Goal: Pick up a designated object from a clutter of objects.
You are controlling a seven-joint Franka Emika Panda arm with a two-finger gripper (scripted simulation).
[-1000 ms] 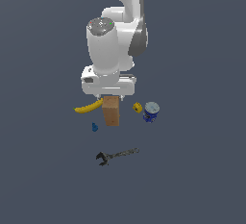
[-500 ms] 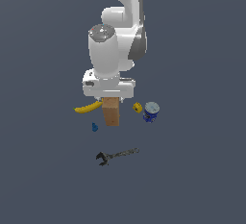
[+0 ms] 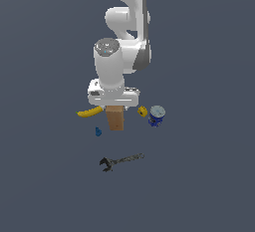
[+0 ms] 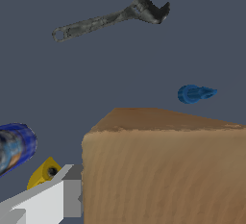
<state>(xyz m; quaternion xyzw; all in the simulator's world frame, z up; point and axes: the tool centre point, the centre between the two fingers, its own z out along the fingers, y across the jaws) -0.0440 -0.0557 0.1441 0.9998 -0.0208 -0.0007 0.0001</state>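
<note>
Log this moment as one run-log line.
phase: grasp | target: brown box | gripper: over box, closure unclear | banana, blue can, wrench: untouched

Exterior view: the top of the brown box [image 3: 115,117] is partly hidden behind the white hand housing, as is one end of the banana [image 3: 90,112]; wrist view: the box and blue can [image 4: 14,148] are cut by the edges.

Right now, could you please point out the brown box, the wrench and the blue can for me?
brown box [image 3: 115,118]: exterior view, front face.
wrench [image 3: 122,160]: exterior view, mid-handle.
blue can [image 3: 156,116]: exterior view, side below the pale lid.
</note>
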